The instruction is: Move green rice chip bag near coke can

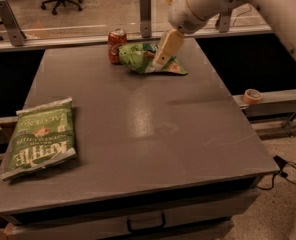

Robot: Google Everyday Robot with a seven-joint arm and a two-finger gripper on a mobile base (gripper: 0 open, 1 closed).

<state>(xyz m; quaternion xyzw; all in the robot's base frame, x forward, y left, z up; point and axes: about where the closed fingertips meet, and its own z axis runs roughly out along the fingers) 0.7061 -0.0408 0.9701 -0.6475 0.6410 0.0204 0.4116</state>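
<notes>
Grey, matte tabletop [153,134] fills most of the view, w/ a dull sheen near its centre. At far left we see a flat, long green "Kettle" potato chip bag [40,136] lying face-up near the table's left edge, well apart from everything else.

Moving right along the back edge, a small red soda can w/ white script and a silver top, i.e. the coke can [117,45], stands upright. Just beside it on the right lies the green rice chip bag [137,58]: puffy, bright green, crumpled. Its left end is touching the can or very nearly so; we can't say which. The bag rests on the tabletop, w/ tan chip pics showing toward its right end.

Behind the table, approx. in line w/ the bag, a grey metal post [145,14] stands upright.

Over the bag's middle is the cream-coloured gripper [162,59], angled down from a thick white arm [208,4] that comes in from the upper right. We cannot tell how far open the gripper stands, nor whether it has hold of the bag.

Further right, off the table, a small roll of tan tape [252,95] sits on a grey ledge [283,98].
</notes>
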